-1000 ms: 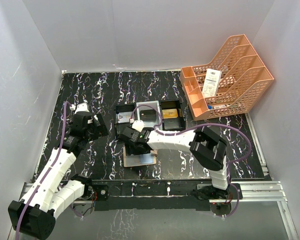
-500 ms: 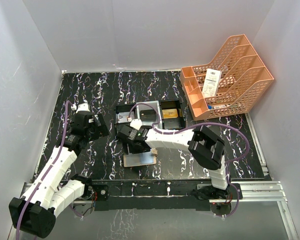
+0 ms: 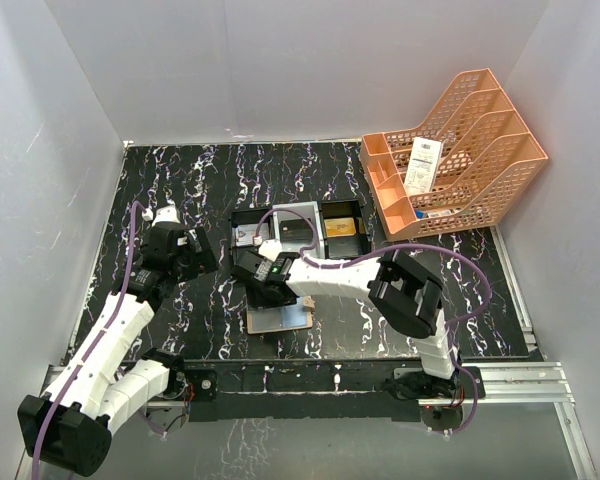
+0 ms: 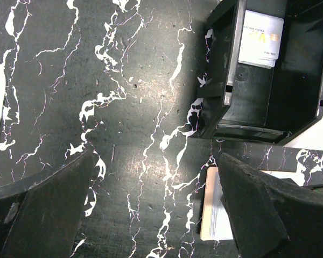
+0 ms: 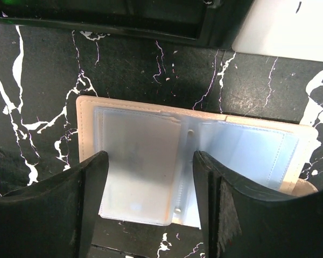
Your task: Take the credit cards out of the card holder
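Lying open and flat on the black marbled desk (image 3: 180,180), the card holder (image 3: 285,320) sits just in front of a row of three bins, the outer two black and the middle one light grey. Its tan outer edge frames pale bluish plastic sleeves, which face upward.

Bin contents:
- left bin: small stack of silvery cards (image 3: 245,236), lying flat, with print visible in the left wrist view;
- middle bin: black card (image 3: 296,232);
- right bin: gold card (image 3: 343,228).

The right gripper (image 5: 151,204) hangs directly over the card holder. Its jaws are spread, one finger (image 5: 89,204) at the left edge of the sleeves and the other near the centre fold. Nothing is pinched between them. Whether the fingertips touch the plastic cannot be told.

The left gripper (image 4: 151,215) is over bare desk to the left of the bins, apart from both bins and card holder. Its jaws are spread wide and hold nothing.

An orange file rack (image 3: 480,140) stands at the far right corner of the desk, well apart from the bins. A white receipt (image 3: 422,166) leans inside one of its slots.
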Tool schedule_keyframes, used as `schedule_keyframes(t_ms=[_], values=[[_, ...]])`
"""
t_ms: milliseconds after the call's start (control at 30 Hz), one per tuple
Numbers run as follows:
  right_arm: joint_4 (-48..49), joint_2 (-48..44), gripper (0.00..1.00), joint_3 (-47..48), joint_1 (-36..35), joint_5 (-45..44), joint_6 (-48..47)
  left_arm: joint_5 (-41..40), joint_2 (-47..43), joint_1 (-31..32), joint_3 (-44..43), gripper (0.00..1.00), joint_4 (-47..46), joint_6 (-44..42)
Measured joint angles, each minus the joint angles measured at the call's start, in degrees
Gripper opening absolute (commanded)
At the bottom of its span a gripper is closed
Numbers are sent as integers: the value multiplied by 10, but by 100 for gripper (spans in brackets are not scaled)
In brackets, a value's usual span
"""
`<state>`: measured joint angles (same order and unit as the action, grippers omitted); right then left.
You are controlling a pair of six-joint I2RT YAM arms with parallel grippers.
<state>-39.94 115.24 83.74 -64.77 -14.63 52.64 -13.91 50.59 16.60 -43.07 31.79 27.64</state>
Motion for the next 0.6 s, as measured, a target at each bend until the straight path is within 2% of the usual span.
schedule_keyframes(t_ms=[233,367,500,600], values=[[21,-9,34,-18,0,-1,1,2,0,0,0,99,0,0],[30,-11,27,-22,1,0,2,4,0,0,0,99,0,0],[36,-15,28,-28,1,2,0,4,0,0,0,99,0,0],[37,-18,39,-30,1,2,-1,4,0,0,0,99,0,0]])
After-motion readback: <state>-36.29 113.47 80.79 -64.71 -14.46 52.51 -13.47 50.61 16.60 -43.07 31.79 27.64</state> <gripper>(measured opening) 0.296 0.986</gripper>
